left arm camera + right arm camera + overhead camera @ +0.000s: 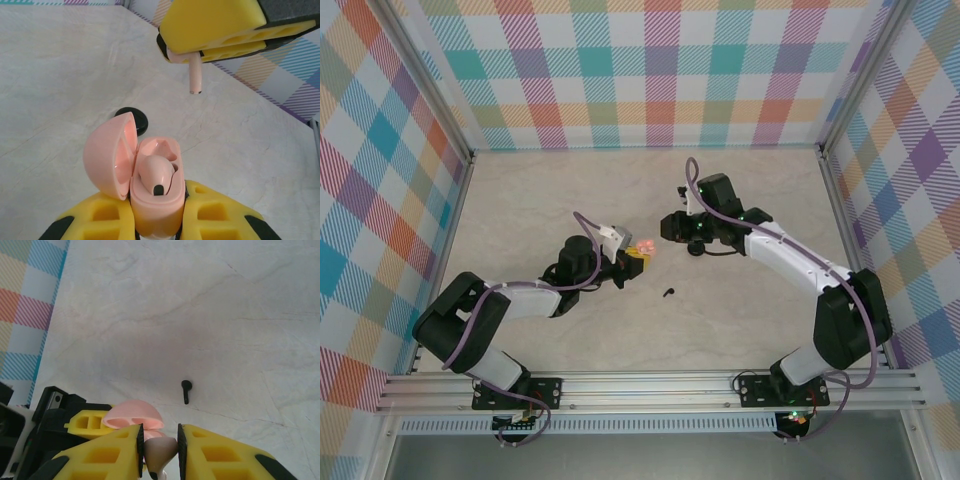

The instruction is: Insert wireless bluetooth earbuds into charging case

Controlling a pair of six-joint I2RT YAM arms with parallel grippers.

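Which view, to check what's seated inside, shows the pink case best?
Left wrist: the pink case sits open up close, one bud seated. Top external gives a pink speck; right wrist, its lid beyond the right pincer.

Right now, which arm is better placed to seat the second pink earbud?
Right: the right tool grips the pink earbud above the open pink charging case; the left tool is shut on that case.

Left arm [490, 315], right arm [800, 262]: black joint housings, white link covers. A lilac cable [582, 222] loops along each arm. Left gripper [157, 200], right gripper [160, 440]: yellow fingers [220, 455] with rectangular cut-outs, backed in black. Green light [792, 417] at the right arm's base, near edge.
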